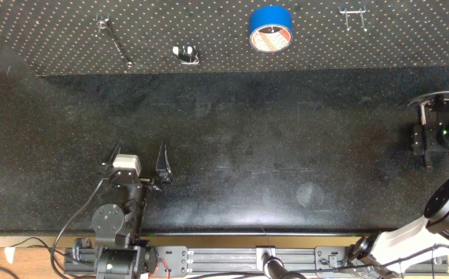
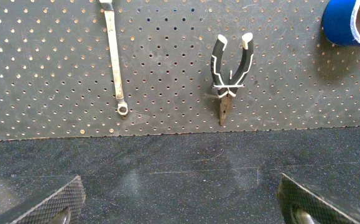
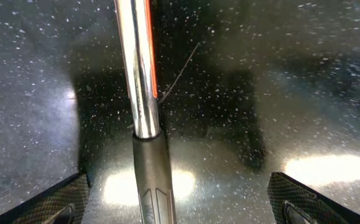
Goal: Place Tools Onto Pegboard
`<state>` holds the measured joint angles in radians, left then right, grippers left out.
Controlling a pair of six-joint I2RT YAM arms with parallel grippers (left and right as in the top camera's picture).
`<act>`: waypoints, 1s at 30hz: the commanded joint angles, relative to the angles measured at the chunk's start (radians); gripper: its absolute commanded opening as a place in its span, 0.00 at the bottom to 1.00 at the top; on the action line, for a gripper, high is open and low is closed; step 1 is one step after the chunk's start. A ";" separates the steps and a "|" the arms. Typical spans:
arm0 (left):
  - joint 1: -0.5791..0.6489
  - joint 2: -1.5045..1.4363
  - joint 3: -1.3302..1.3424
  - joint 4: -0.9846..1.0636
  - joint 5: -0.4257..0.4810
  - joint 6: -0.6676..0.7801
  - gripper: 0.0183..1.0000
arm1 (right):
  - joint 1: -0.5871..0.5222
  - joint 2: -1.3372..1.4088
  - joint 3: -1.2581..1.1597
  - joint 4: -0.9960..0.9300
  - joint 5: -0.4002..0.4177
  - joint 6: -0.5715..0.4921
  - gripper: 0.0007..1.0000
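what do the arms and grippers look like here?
Mostly black, rounded joint housings; right arm has a pale grey link. Left gripper carries a whitish block behind its fingers, which show carbon-weave texture. Right gripper shows a small green light. Black cables trail at the left arm's base.

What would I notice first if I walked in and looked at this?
Probably the bright blue roll of tape hanging high on the black pegboard. To its left hang black-and-white-handled pliers and a long silver wrench. At the right side of the black speckled table, a shiny chrome tool with a grey handle sits between the right gripper's wide-apart fingers.
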<state>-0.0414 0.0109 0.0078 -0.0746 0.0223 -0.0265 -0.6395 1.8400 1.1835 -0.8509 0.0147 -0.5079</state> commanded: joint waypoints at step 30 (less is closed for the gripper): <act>-0.003 -0.007 -0.002 -0.008 -0.008 0.009 0.99 | 0.490 -0.614 -0.002 0.178 -0.273 0.478 0.07</act>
<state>-0.0414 0.0109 0.0078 -0.0746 0.0223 -0.0265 -0.1864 1.1873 1.1763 -0.6868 -0.2829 -0.0578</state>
